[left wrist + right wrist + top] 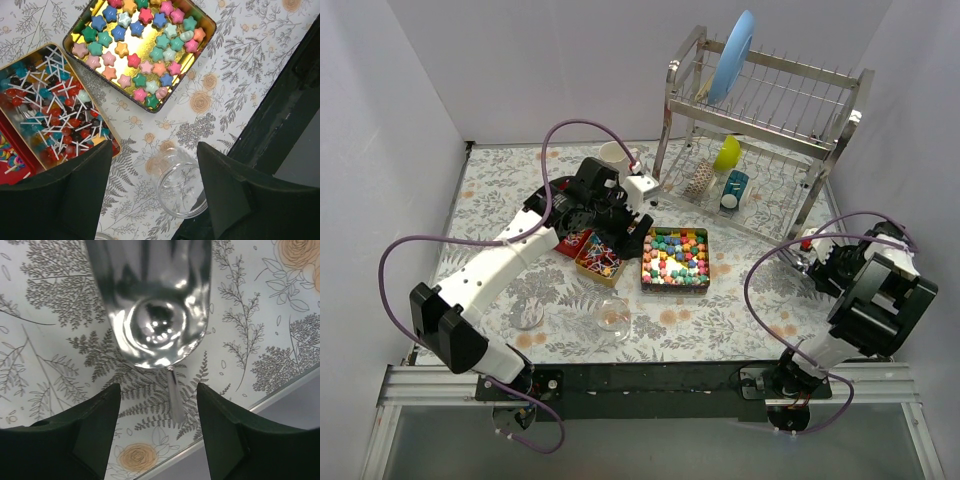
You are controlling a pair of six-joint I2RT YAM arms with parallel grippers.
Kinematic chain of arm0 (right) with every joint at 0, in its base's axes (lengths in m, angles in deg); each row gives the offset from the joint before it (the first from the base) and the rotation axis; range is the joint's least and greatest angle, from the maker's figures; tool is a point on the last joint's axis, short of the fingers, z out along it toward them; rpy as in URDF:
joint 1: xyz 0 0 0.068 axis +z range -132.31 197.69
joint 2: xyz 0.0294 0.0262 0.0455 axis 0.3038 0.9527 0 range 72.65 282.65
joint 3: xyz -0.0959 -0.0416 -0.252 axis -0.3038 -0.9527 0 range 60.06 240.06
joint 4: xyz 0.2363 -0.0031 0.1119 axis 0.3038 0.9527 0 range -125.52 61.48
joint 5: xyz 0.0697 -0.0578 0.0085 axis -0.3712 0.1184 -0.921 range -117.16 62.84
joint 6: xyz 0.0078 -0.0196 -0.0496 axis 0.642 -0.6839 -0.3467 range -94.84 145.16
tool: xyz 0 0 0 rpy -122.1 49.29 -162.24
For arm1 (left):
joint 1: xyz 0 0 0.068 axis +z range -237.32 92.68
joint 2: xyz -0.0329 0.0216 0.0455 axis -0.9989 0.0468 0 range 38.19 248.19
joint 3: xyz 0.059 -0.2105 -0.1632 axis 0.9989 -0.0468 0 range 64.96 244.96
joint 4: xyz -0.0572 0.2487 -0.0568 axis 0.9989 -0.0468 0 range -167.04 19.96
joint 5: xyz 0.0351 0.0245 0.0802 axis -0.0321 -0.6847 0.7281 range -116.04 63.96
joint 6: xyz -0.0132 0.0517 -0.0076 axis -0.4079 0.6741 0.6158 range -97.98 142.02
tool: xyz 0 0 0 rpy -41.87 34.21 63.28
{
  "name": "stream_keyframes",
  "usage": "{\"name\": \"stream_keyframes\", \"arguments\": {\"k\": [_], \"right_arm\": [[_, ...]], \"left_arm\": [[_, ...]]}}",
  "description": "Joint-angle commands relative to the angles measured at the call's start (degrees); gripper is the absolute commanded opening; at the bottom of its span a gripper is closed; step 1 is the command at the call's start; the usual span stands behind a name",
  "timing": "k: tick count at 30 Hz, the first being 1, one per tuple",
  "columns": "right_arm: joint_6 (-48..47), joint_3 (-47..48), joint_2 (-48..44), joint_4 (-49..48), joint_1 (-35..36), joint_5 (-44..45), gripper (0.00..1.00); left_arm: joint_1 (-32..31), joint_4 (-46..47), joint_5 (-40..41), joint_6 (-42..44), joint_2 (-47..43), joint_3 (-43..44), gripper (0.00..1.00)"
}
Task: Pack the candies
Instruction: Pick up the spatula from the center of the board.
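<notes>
Candies point(133, 60) were pastel star-shaped lumps, multicoloured, in gold rectangular metal tin point(209, 22). L gripper point(154, 148) & R gripper point(159, 387) fingers were apart.

No text, label, brand or number can be read anywhere

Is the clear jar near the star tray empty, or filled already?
Empty: through the jar only the floral tablecloth shows, nothing coloured inside.
</notes>
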Motion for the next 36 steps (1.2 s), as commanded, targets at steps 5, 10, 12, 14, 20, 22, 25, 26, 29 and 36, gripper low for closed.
{"name": "stream_keyframes", "arguments": {"k": [5,10,12,14,20,22,25,26,29,36], "right_arm": [[-2.5,6.81,7.29,-0.75,-0.24,-0.91,0.66],[-6.62,7.08,10.47,2.85,-0.24,1.19,0.49],[-8.21,4.46,9.6,3.03,-0.24,1.72,0.39],[-9.44,2.69,8.02,2.95,-0.24,1.99,0.29],[-8.13,3.29,-1.45,9.96,-0.24,-1.26,0.01],[-10.93,4.17,-6.29,16.18,-0.07,-4.23,0.01],[-9.99,6.18,-15.62,22.34,4.57,-7.05,0.01],[-6.67,11.16,-15.81,27.42,6.85,-7.58,0.01],[8.18,17.34,-17.11,27.31,20.09,-9.79,0.01],[34.03,17.96,-21.71,14.55,49.83,3.03,0.01]], "left_arm": [[0.46,-1.39,1.36,1.94,1.88,2.41,0.67],[0.46,-1.3,2.06,2.38,3.55,3.82,0.67],[0.46,-1.04,2.06,2.12,4.16,4.0,0.67],[0.46,-0.25,2.06,1.24,4.52,3.91,0.67],[0.55,2.56,2.5,-0.78,5.13,3.83,0.66],[0.99,4.49,1.19,-3.05,5.05,3.3,0.66],[1.34,7.12,-1.88,-6.13,5.48,2.42,0.67],[1.52,7.75,-3.46,-8.23,5.66,2.42,0.68],[2.92,9.07,-15.31,-9.74,7.24,4.34,0.69],[9.07,16.44,-33.17,-21.59,11.9,8.66,0.78]]}}
